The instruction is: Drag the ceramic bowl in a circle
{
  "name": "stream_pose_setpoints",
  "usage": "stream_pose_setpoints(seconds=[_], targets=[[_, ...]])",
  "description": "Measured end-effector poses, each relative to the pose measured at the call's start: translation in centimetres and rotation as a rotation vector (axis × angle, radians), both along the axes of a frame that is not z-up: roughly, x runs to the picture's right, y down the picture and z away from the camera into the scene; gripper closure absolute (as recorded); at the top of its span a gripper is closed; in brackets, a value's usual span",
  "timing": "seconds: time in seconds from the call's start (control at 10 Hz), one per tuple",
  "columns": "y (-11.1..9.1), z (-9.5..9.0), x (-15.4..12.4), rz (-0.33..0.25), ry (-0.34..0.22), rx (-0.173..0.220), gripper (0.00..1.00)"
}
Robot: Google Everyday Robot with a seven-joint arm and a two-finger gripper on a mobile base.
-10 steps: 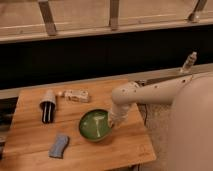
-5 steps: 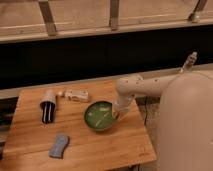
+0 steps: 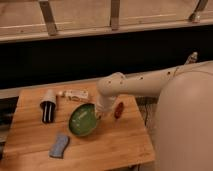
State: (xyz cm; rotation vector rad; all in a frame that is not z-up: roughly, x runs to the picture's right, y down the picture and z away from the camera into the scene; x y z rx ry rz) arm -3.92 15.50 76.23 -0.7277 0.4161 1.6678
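moved: ceramic bowl (image 3: 83, 120) slid left on the table (image 3: 30, 140) | gripper (image 3: 98, 114) at its right rim, grip: I cannot tell | circle partly drawn

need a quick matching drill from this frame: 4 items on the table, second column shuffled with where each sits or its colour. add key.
1. ceramic bowl
2. sponge block
3. black cylinder
4. tool

a. front left, grey-blue
b. behind the bowl
c. mid-table, green inside
d. left of the bowl, towards the back

Pairs: 1-c, 2-a, 3-d, 4-b
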Motion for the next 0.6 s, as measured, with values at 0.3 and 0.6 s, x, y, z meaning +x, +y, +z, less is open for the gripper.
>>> stream_pose_setpoints(seconds=[0.3,0.6], targets=[[2.0,-1.7,-0.4,-0.019,-0.019,-0.005,1.00],[4.2,-0.1,3.3,0.031,0.035,-0.051,0.90]])
